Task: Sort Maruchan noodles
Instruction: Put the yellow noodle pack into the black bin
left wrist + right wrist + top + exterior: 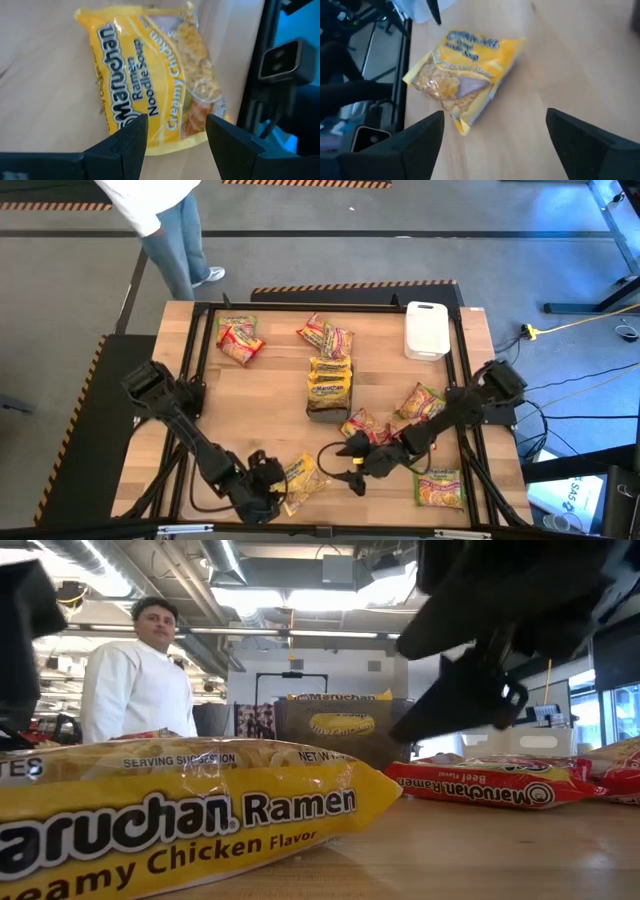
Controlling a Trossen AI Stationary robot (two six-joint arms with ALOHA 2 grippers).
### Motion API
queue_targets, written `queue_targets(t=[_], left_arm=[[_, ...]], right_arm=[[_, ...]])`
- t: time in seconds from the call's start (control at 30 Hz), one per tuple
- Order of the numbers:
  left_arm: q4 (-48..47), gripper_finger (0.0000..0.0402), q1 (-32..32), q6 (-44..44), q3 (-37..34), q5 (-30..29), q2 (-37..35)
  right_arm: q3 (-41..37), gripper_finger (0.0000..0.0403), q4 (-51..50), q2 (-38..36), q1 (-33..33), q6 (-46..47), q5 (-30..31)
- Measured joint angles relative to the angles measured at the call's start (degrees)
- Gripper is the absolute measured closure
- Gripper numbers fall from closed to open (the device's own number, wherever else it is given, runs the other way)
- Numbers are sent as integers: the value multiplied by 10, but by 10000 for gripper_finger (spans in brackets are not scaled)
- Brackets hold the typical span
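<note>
A yellow Creamy Chicken noodle packet [303,478] lies flat on the wood near the table's near edge, large in the low view [180,815]. My left gripper [282,489] is open right at its left end; in the left wrist view [177,136] the fingers stand on either side of the packet's [150,80] end, apart from it. My right gripper [350,466] is open wide just right of the same packet, which lies ahead of it in the right wrist view [465,75]. Other yellow packets are stacked in a dark tray [329,385].
Red and green packets lie at the far left [238,338], the far middle [326,334] and the right [420,402], with a green one near right [440,488]. A red beef packet [480,782] lies under the right arm. A white tray [425,330] sits far right. A person [135,680] stands beyond the far edge.
</note>
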Motion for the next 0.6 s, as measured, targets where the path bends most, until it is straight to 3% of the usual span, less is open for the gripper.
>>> queue_targets(t=[0.33,0.6], left_arm=[[18,207,0,-13,0,22,45],[26,207,8,6,1,20,81]], right_arm=[[1,80,24,41,-28,84,-32],[1,82,39,44,-35,87,-26]])
